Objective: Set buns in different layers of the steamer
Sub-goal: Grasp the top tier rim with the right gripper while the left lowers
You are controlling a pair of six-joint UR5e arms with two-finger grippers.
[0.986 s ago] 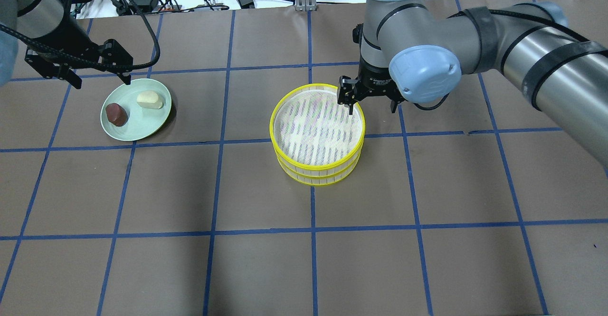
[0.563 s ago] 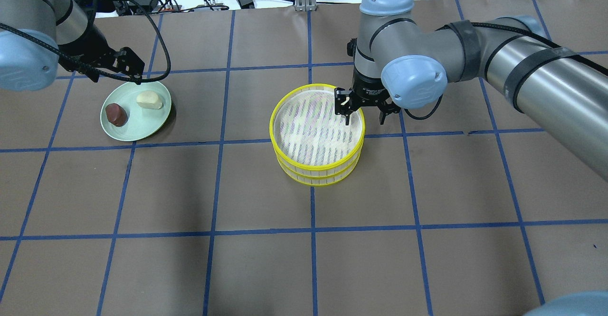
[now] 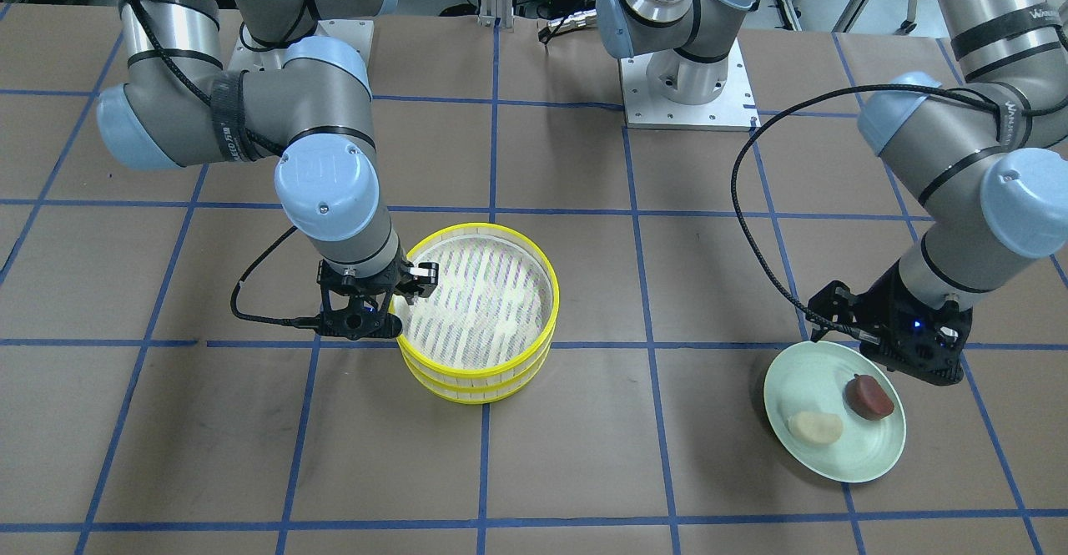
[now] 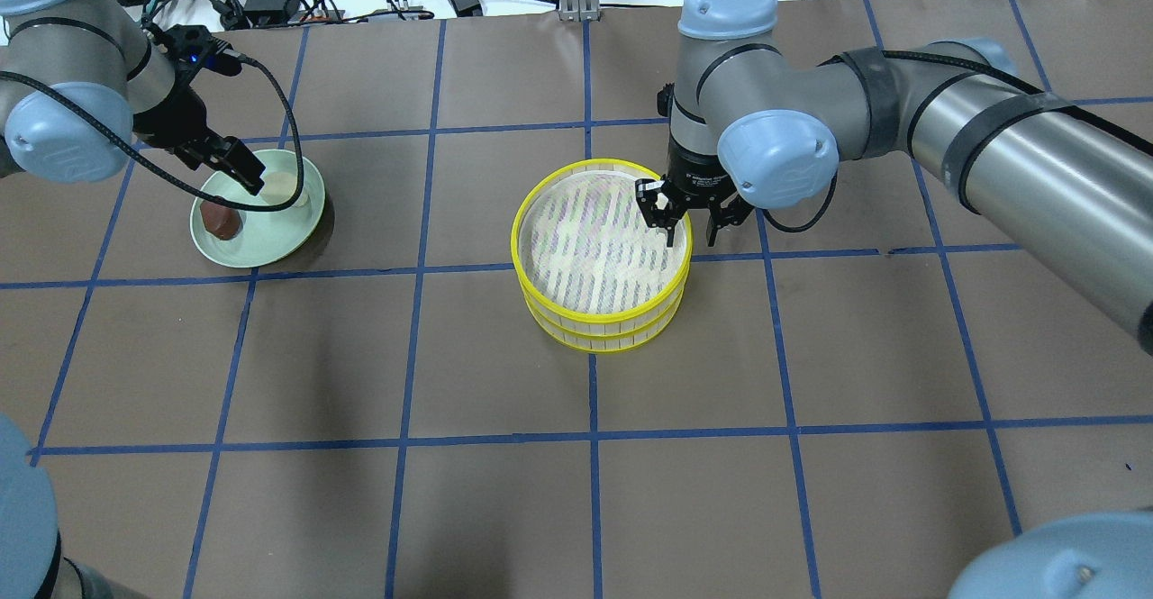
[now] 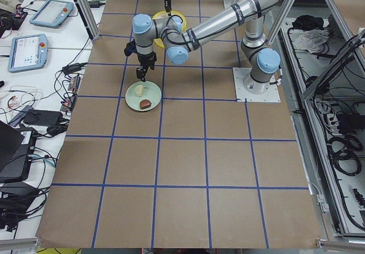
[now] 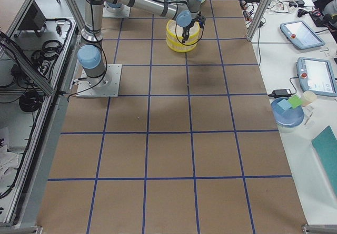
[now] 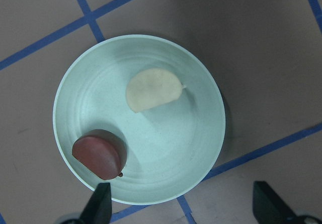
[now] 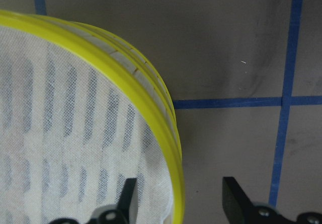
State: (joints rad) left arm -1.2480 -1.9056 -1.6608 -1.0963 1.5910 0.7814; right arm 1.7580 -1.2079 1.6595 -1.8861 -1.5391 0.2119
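Gripping the top steamer layer [image 4: 515,243] by its rim is judged next.
Its rim sits between the parted jaws of the right gripper [image 4: 690,237], to be closed squarely, the lower layer [image 4: 594,340] left behind; plate [image 7: 211,103], cream bun [image 7: 153,89] and brown bun [image 7: 99,155] lie beneath the spread jaws of the left gripper [image 7: 183,206].

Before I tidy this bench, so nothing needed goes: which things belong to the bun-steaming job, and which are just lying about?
Job: cream-white bun, reddish-brown bun, green plate, upper steamer tray, lower steamer tray.
Lying about: blue bowl, near tablet, far tablet.
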